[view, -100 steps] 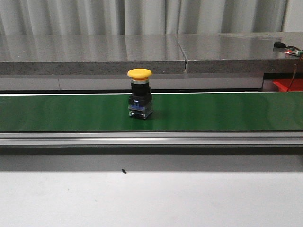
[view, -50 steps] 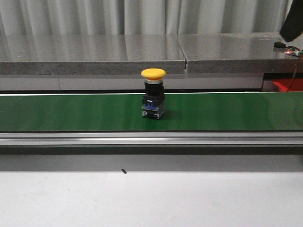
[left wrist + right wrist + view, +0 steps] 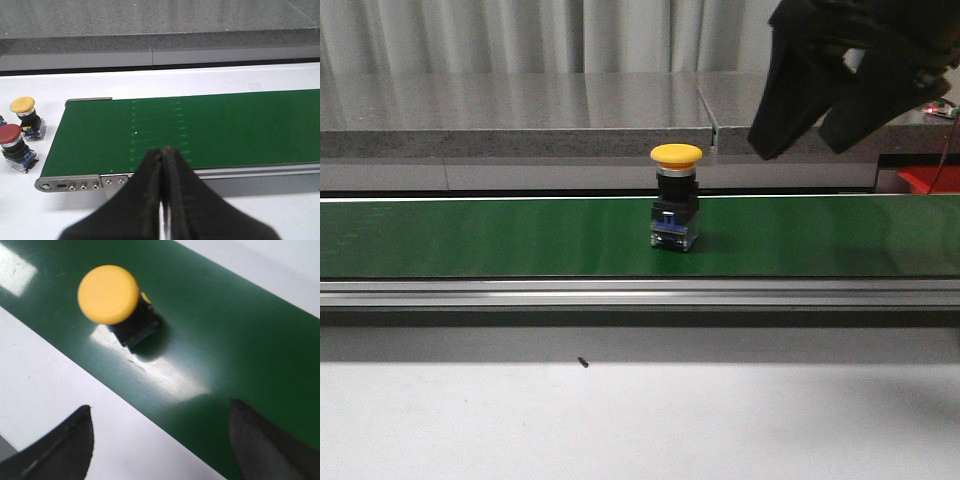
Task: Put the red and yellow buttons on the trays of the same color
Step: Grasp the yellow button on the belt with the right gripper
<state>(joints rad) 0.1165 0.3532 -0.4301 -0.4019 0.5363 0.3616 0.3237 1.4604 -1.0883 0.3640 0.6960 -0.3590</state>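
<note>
A yellow button (image 3: 676,198) with a black base stands upright on the green belt (image 3: 470,235), a little right of centre. My right gripper (image 3: 806,132) hangs open above and to the right of it, apart from it. In the right wrist view the yellow button (image 3: 108,294) lies ahead of the open right gripper (image 3: 161,440), whose fingers (image 3: 65,446) hold nothing. My left gripper (image 3: 162,151) is shut and empty over the belt's near edge. Another yellow button (image 3: 25,112) and a red button (image 3: 14,144) stand on the white table beside the belt's end. Only a corner of the red tray is in view, at the far right behind the belt.
A grey stone ledge (image 3: 520,110) runs behind the belt. The belt's metal rail (image 3: 640,292) fronts the white table (image 3: 640,420). The red tray's corner (image 3: 923,180) shows at the far right. The belt's end bracket (image 3: 75,184) carries screws.
The yellow button has travelled to the right on the belt. My right gripper has come into the front view from the upper right, open, and now hangs near the button.
</note>
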